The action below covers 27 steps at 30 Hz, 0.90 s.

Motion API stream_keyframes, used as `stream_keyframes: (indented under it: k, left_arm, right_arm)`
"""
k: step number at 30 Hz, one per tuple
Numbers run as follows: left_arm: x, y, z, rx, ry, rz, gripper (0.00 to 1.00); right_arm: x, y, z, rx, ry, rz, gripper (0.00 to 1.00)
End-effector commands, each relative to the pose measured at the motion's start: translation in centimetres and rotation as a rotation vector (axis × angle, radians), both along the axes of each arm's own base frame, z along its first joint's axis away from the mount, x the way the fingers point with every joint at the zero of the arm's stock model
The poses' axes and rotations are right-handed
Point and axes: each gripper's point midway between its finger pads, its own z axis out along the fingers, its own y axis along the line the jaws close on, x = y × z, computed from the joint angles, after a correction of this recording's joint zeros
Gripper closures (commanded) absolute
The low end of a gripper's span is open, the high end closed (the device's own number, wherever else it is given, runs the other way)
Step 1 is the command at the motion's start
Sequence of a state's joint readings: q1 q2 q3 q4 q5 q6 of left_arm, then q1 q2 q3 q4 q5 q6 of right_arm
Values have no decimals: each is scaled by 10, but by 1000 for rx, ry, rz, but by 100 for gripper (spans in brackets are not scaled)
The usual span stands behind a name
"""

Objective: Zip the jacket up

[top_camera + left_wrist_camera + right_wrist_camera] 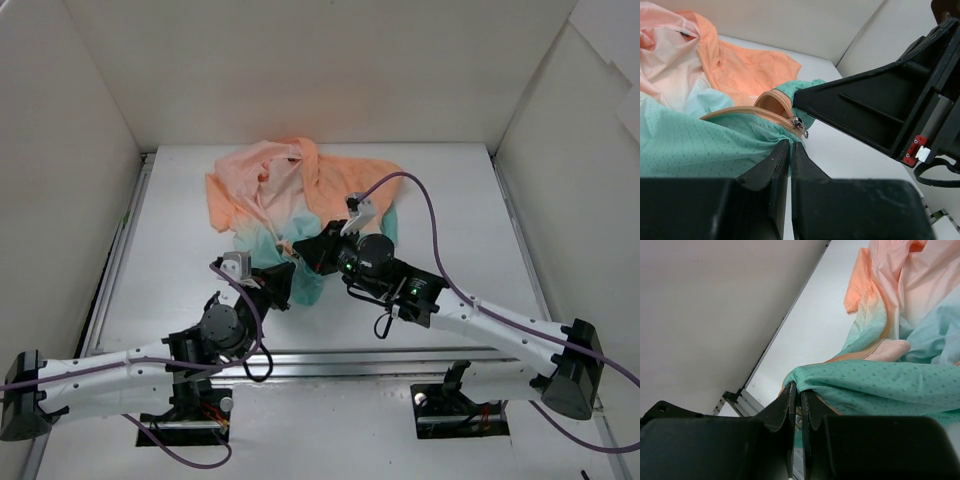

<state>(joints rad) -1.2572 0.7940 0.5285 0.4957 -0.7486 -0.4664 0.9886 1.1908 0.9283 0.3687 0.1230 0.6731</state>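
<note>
White walls [300, 70] box a white table [450, 200]; the jacket [262, 190] lies crumpled toward twelve o'clock, left gripper [790, 147] and right gripper [796, 392] each pinched narrow on its teal hem.

Left arm [110, 375] extends forward and to the right; left gripper [791, 146] has fingers pressed together, pinching the jacket [695, 142] at their tips. Right arm [500, 325] reaches leftward; right gripper [797, 390] is likewise clamped on the fabric, close beside the left gripper, just ahead of its tips
</note>
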Motion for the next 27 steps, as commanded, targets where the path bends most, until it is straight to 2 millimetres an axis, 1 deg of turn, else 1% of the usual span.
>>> stream_keyframes:
  k: [1,3,4,5,8,9,10,11,12,13,15,16,18,19,21,22,24,26,27]
  left_arm:
    - [-8,-14,20,-43,15,-67,100]
    - [-6,-10,17,-22,29,-47,100]
    - [-6,-10,20,-22,31,-42,100]
    - [-5,-9,16,3,41,-34,100]
    - [-4,-13,10,43,63,-31,100]
    - [-4,-14,8,48,66,-35,100]
    - [-4,-15,3,63,76,-38,100]
    - [-5,-16,1,64,82,-43,100]
    - [-5,-16,-1,68,87,-46,100]
    - [-6,-16,-6,70,93,-52,100]
    - [-8,-17,-10,73,100,-66,100]
    - [-10,-16,-14,78,110,-72,100]
    - [-12,-14,-17,78,120,-78,100]
    - [-13,-14,-22,92,129,-85,100]
    - [-16,-13,-23,83,137,-98,100]
    - [-17,-13,-28,95,145,-104,100]
    - [-20,-14,-30,91,158,-122,100]
    - [-23,-14,-38,112,176,-138,100]
    - [-24,-13,-43,124,190,-141,100]
  right_arm:
    - [1,-7,71,188,-114,-14,100]
    - [1,-10,71,186,-116,-23,100]
    - [1,-11,71,179,-119,-28,100]
    - [2,-13,75,179,-123,-34,100]
    - [1,-7,78,169,-117,-17,100]
    - [1,-6,76,156,-107,-13,100]
    - [4,-3,81,155,-106,-13,100]
    - [3,0,82,148,-105,-6,100]
    - [6,0,79,130,-94,-15,100]
    - [11,3,83,120,-97,-24,100]
    - [16,5,82,110,-87,-27,100]
    - [22,6,79,112,-73,-34,100]
    - [26,9,74,115,-49,-31,100]
    - [34,9,70,110,-36,-39,100]
    - [36,13,66,116,-12,-22,100]
    - [39,14,62,116,-1,-19,100]
    - [38,17,63,127,7,-3,100]
    - [39,15,63,132,10,-2,100]
    - [39,11,64,135,9,-10,100]
